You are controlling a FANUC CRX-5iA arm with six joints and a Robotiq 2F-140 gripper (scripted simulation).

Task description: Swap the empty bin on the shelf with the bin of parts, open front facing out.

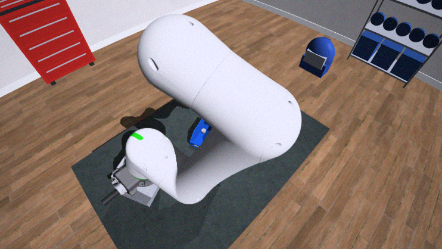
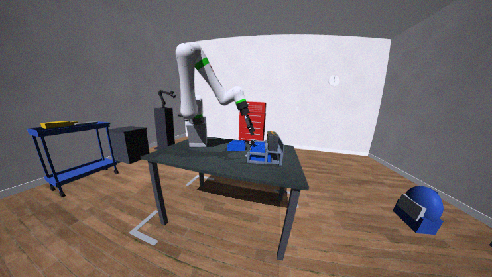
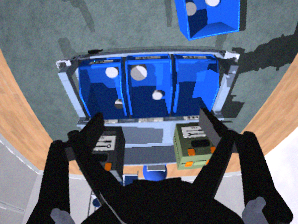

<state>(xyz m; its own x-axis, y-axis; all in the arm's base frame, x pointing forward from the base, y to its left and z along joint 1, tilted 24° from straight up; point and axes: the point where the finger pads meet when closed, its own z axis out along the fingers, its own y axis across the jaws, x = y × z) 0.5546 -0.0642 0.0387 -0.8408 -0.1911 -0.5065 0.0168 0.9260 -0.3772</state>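
Observation:
In the wrist view a small grey shelf [image 3: 149, 90] holds three open blue bins side by side. The left bin [image 3: 101, 86] and the middle bin [image 3: 148, 86] show white parts. The right bin [image 3: 198, 86] looks empty. My gripper [image 3: 151, 118] is open and empty, hanging above the shelf [image 2: 266, 151]. The arm hides it in the top view.
A dark box [image 3: 107, 145] and a green box [image 3: 196, 145] sit on the shelf's top board, under my fingers. The robot base [image 2: 197, 132] stands at the table's far left. A red tool cabinet [image 2: 252, 120] stands behind the table.

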